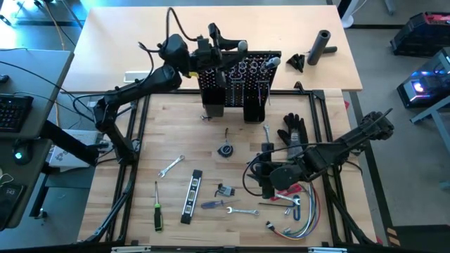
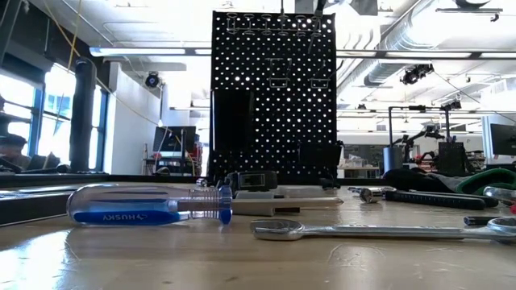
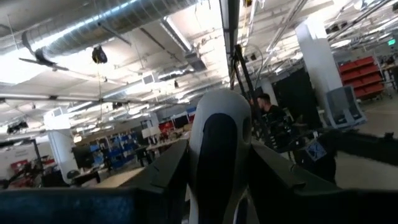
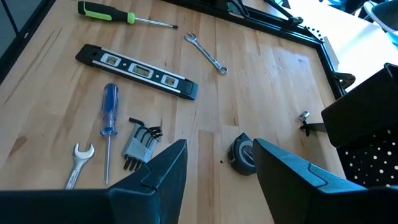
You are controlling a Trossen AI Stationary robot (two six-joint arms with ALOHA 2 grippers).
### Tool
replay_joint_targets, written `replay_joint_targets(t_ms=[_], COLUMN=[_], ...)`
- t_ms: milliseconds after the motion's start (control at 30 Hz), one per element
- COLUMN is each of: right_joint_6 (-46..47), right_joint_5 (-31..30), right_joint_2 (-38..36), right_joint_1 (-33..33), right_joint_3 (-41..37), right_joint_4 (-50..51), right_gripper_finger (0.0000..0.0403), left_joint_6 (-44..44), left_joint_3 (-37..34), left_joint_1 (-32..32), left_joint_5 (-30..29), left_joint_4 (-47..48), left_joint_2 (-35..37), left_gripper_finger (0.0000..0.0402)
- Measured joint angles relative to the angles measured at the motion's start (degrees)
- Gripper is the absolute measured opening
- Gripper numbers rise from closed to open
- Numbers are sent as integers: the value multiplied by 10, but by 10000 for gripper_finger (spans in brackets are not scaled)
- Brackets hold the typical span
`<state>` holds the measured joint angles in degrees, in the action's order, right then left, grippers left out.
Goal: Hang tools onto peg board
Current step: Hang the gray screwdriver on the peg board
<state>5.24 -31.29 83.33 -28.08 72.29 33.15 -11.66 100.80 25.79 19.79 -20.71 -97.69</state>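
Observation:
The black peg board [image 1: 239,77] stands upright at the table's far side and fills the middle of the low view [image 2: 274,97]. My left gripper [image 1: 228,47] is up at its top edge, shut on a tool with a white-and-black handle [image 3: 219,143]. My right gripper [image 4: 219,149] hovers open above the table's right half [image 1: 259,179], touching nothing. Lying flat on the wood are a green-handled screwdriver [image 4: 118,14], a black level [image 4: 137,71], a silver wrench [image 4: 205,53], a blue-handled screwdriver [image 4: 110,118], folded hex keys [image 4: 140,146] and another wrench [image 4: 79,162]. My left gripper pinches the tool's white-and-black handle [image 3: 211,186] between its two fingers, one finger on each side. The handle's rounded end [image 1: 241,46] sticks out past the fingers toward the table's right. The tool is lifted clear of the table, level with the board's top edge.
A round tape measure [image 4: 242,155] lies just beyond my right fingers. A black glove [image 1: 292,130] and a bundle of coloured wires [image 1: 302,211] lie at the right. A black cylinder [image 1: 322,46] stands behind the board. Black frame rails [image 1: 133,140] border the table.

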Motion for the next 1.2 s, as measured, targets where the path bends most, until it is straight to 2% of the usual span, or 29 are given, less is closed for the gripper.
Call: replay_joint_targets(t_ms=[333,633,1200], right_joint_6=[4,4,8], right_joint_5=[0,-2,-2], right_joint_2=[0,0,0], right_joint_1=[-8,-12,-12], right_joint_3=[0,0,0], right_joint_4=[0,0,-4], right_gripper_finger=[181,181,181], left_joint_6=[11,25,68], left_joint_3=[1,1,-1], left_joint_1=[13,17,23], left_joint_5=[-10,-50,-54], left_joint_4=[-9,-5,-25], left_joint_2=[-29,-29,-27], left_gripper_finger=[126,126,126])
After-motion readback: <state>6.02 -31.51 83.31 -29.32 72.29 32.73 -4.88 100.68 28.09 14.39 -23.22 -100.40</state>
